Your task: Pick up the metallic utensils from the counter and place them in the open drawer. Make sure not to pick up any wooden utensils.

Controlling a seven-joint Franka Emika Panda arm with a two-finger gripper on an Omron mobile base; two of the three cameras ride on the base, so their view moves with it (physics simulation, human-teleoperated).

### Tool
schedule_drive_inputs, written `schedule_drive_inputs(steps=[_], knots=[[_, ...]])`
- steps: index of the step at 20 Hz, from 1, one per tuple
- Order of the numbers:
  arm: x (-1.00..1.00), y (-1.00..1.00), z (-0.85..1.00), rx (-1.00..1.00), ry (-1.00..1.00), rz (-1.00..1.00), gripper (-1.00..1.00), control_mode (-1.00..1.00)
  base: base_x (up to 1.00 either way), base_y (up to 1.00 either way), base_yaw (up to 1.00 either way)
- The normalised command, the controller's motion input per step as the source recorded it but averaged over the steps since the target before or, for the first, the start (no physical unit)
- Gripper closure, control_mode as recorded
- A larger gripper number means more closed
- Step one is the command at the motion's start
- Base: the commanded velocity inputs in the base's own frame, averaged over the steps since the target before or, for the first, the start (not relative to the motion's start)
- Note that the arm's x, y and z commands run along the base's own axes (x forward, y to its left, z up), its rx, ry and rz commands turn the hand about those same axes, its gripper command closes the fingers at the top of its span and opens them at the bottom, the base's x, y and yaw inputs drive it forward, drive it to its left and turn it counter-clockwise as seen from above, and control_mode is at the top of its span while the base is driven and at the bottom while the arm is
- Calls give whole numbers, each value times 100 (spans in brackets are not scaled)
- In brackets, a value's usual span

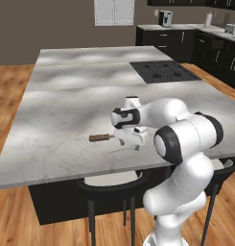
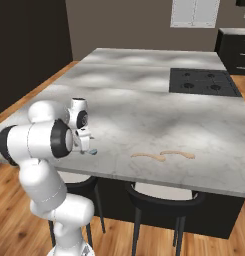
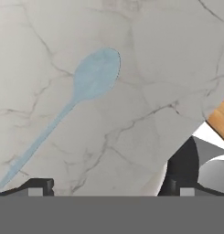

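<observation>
Lying flat on the marbled counter [image 3: 145,68] close under the hand: a slim pale silvery-blue spoon [image 3: 81,93], oval bowl pointing away, thin handle running back toward the left fingertip [image 3: 38,187]. Seen from the left base as a faint sliver [image 1: 123,149] near the counter's front edge, just beneath the gripper [image 1: 130,142]. Beside it, a table knife [image 1: 100,137] with a dark brown handle, blade end hidden behind the hand. Jaws spread wide, released, gripping nothing; fingertips hovering just above the stone, the spoon's handle end by the left one, contact not discernible. Farther along the front edge, two light wooden utensils [image 2: 163,155] lying near each other, well apart from the gripper [image 2: 87,146]. Black cooktop [image 1: 164,71] set into the far side. No readable writing or labels anywhere.
</observation>
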Motion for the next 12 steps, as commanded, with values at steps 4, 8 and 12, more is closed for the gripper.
schedule_drive_inputs(steps=[4,8,12], knots=[[46,0,-29,0,0,0,-100,-100,0,0,0],[37,0,-3,0,0,-1,-100,-100,0,0,0],[19,0,0,0,0,-5,-100,-100,0,0,0]])
